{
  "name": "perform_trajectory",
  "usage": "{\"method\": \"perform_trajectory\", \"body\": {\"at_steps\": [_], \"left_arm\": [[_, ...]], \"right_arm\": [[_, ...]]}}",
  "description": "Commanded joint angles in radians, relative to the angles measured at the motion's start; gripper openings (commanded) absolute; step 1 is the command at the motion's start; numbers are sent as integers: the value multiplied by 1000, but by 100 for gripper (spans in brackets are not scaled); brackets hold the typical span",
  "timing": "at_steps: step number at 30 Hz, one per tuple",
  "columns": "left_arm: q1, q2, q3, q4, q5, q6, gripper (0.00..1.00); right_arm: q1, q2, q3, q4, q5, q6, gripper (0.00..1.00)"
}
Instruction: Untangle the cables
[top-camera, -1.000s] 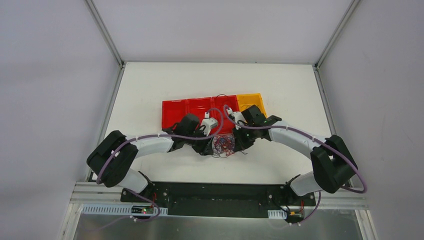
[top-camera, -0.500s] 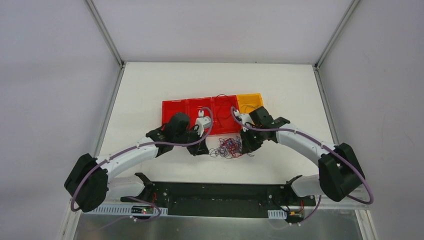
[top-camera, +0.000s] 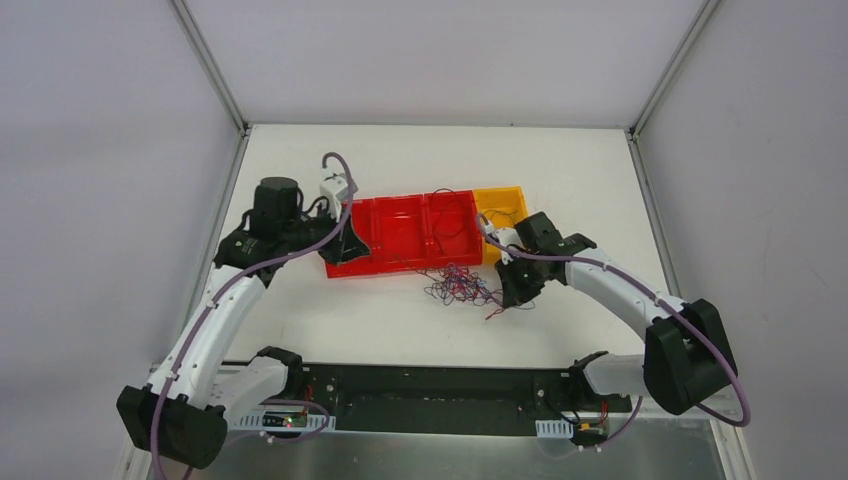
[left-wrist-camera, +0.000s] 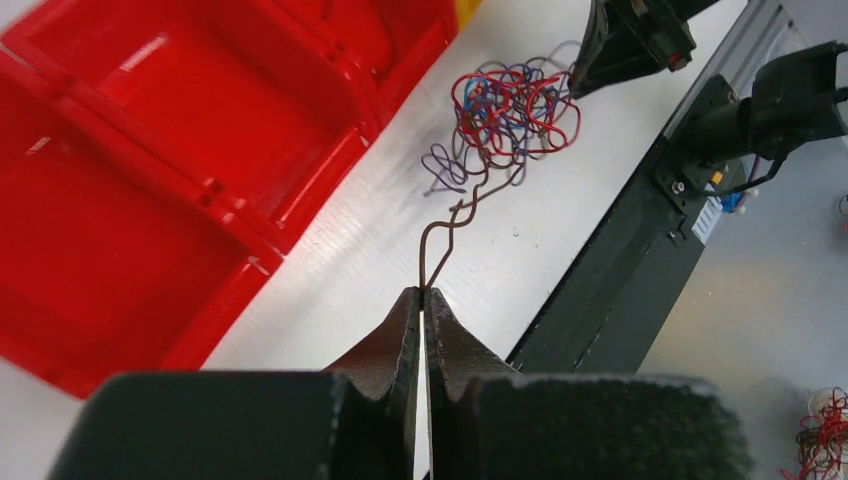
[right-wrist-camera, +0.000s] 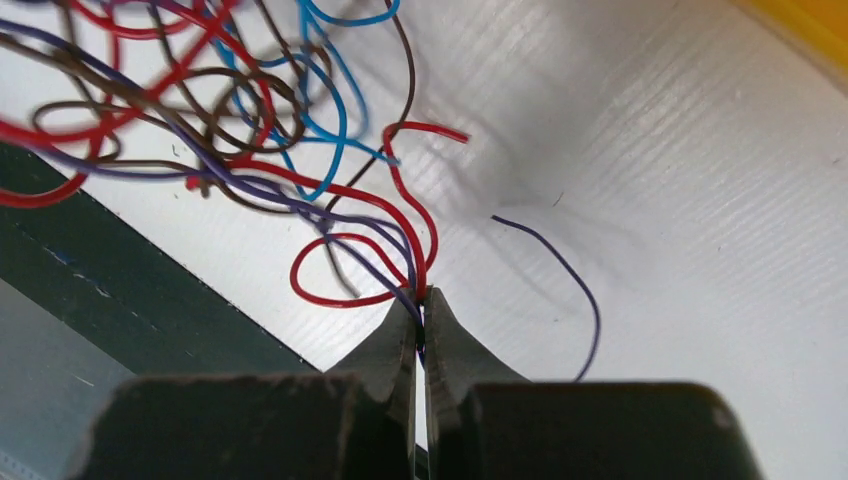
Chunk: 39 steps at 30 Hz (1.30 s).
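**Cable location.** The loose tangle of thin red, blue, brown and purple cables (top-camera: 462, 285) lies on the white worktop (top-camera: 330, 320). It sits just off the near wall of the row of red plastic bins (top-camera: 395, 225), at 5 o'clock from the row's centre. An orange plastic bin (top-camera: 500, 205) adjoins the row at 3 o'clock.

**Left gripper** (left-wrist-camera: 422, 295). Positioned at 9 o'clock from the tangle, near the left end of the row. The jaws are together, clamped on two lengths of brown strand (left-wrist-camera: 427, 255) that run, kinked but nearly taut, to the tangle.

**Right gripper** (right-wrist-camera: 422, 295). Positioned at 3 o'clock from the tangle, at its edge. The jaws are together, clamped on red and purple strands where they cross.

**Probable faults**
- If the brown strand is looped inside the clump, pulling the grippers further apart would likely tighten the knot or drag the whole clump.
- The wire is thin, so it may slip from the narrow jaw tips under tension.
- The right jaws pin more than one strand, and these cannot part while they are held.
- A strand drawn across the bin wall may snag on the rim.
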<state>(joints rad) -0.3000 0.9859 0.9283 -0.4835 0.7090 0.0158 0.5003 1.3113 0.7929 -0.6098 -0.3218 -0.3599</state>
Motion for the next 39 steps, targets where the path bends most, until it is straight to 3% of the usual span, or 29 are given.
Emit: {"method": "perform_trajectory", "body": {"at_steps": [1, 5, 15, 23, 33, 39], "left_arm": [[136, -14, 105, -214, 123, 109, 0], [281, -12, 165, -250, 175, 126, 0], [482, -16, 263, -359, 214, 194, 0], [716, 81, 375, -386, 269, 191, 0], [991, 219, 472, -431, 222, 280, 0], [1095, 274, 502, -446, 151, 345, 0]], "right_arm": [[-16, -43, -8, -95, 45, -59, 0], [-33, -55, -21, -126, 65, -93, 0], [-188, -161, -76, -270, 115, -329, 0], [-278, -234, -164, -306, 159, -445, 0], [-483, -240, -196, -320, 171, -598, 0], [-592, -205, -193, -314, 177, -668, 0]]}}
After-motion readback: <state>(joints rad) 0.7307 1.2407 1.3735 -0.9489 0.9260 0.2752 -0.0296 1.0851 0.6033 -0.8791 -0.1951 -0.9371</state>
